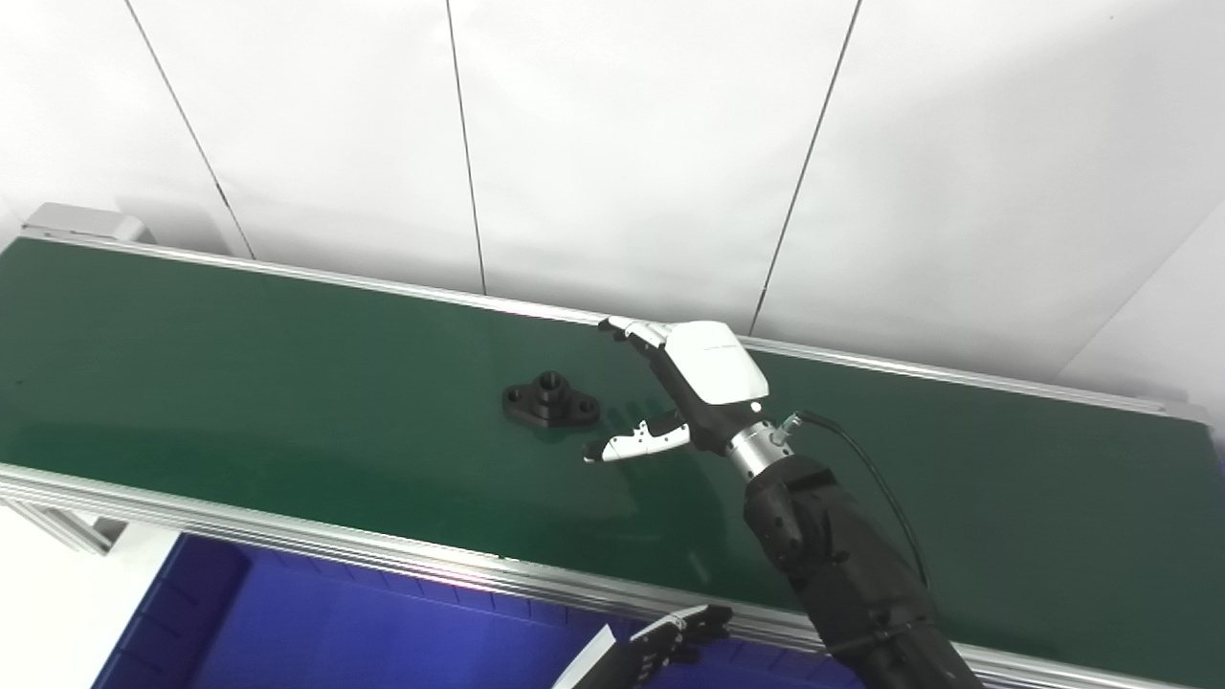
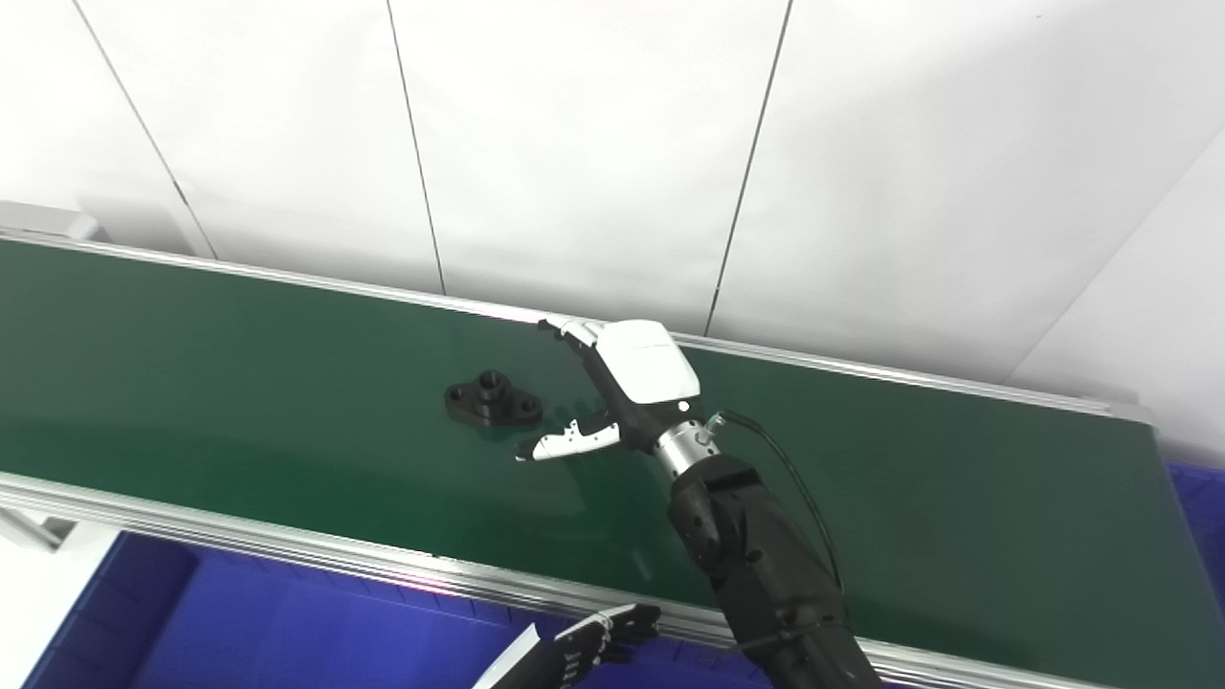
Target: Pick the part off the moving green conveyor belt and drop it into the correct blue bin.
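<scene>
Fingers spread, operator: your white-shelled right hand (image 1: pixel 703 388) hangs over the dark green conveyor belt (image 1: pixel 239 383) with its fingers (image 1: pixel 634 330) stretched toward the far rail and its thumb (image 1: pixel 636 442) splayed toward the near one. It's wide open and holding nothing. Just beyond the thumb tip, on your left as you look, sits the black flanged part (image 1: pixel 550 400), close to the hand but not touching it.

You've got bare belt on every side of that part, and plenty more running off to the left. The silver aluminium near rail (image 1: pixel 287 536) and the far rail (image 1: pixel 909 368) bound the belt; the fingertips reach nearly to the far one.

The part lies flat, its long axis running roughly along the belt, slightly skewed. It's matte black, an oval flange with a hole in each end lobe and a short round boss standing up in the middle.

Down at the bottom edge, your left hand (image 1: pixel 675 641) shows dark fingers over the blue plastic bin (image 1: pixel 191 612) below the near rail; you can't tell how far it's open.
</scene>
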